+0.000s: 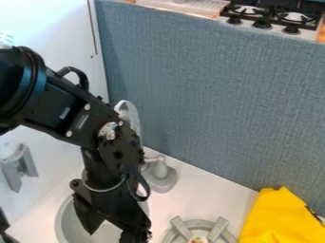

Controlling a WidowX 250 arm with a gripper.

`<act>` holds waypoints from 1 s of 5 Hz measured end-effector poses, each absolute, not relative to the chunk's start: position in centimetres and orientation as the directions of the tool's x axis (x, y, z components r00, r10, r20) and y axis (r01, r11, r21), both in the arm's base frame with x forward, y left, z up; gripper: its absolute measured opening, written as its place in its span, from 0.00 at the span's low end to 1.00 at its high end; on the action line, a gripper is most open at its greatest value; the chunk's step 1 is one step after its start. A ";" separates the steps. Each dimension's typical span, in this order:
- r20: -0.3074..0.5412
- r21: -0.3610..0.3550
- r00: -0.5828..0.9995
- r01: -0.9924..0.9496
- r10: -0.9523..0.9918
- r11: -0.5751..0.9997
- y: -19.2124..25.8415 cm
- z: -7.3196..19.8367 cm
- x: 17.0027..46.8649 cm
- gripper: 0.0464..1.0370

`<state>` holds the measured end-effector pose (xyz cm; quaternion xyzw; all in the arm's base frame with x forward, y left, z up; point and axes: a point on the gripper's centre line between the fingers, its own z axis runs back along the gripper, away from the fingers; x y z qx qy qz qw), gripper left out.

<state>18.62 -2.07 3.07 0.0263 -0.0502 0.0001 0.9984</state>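
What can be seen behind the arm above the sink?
Behind the arm, the grey faucet's base and curved top show, with the blue-grey panel beyond. The arm covers part of the faucet, so I can't tell what else is behind it.

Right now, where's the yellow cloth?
The yellow cloth lies at the camera view's lower right corner, beside the blue-gray partition and just right of the round gray dish.

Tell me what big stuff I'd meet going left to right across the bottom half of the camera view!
Grey forked piece by the white wall → round grey sink → grey ring with two prongs → bright yellow cloth.
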 end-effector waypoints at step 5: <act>0.105 0.060 0.994 0.014 -0.020 0.998 -5.5 -0.7 23.8 0.96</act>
